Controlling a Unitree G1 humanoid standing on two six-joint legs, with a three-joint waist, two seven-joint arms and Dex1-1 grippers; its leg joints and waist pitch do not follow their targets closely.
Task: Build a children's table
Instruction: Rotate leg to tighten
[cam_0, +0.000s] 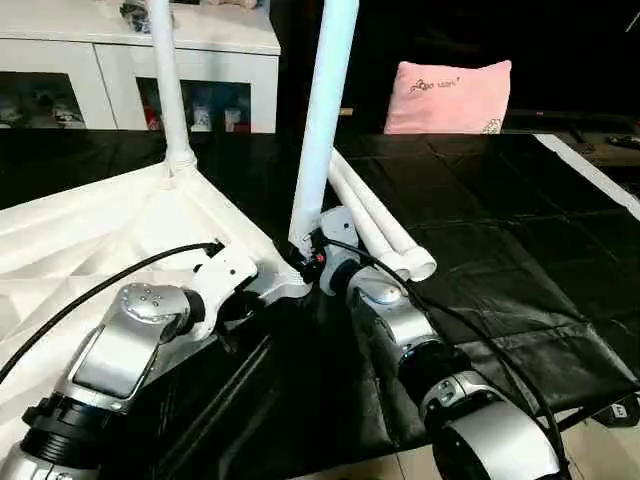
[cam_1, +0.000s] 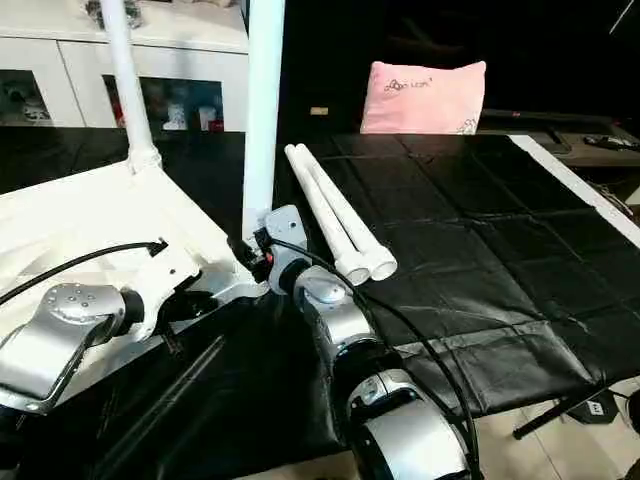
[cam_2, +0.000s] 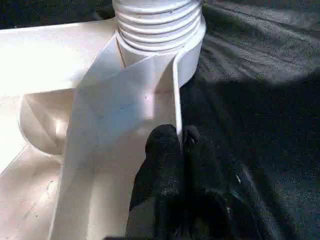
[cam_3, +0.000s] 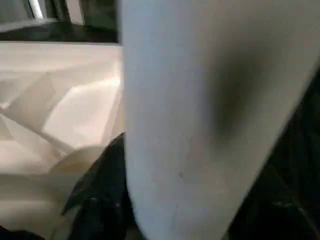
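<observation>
One leg (cam_0: 168, 80) is standing seated; the right gripper (cam_0: 305, 250) is gripping a second (cam_0: 325, 120) at the socket; the left gripper (cam_2: 172, 145) is pinching the tabletop (cam_0: 110, 230) rim; two legs (cam_0: 385, 235) are lying at 3 o'clock (still unfitted).

Upturned white tabletop (cam_0: 90, 230) — two legs (cam_0: 325, 110) upright, two loose legs (cam_1: 340, 225) alongside

white cabinet (cam_0: 140, 60), pink pillow (cam_0: 448, 97), black sheet (cam_0: 500, 250)
</observation>
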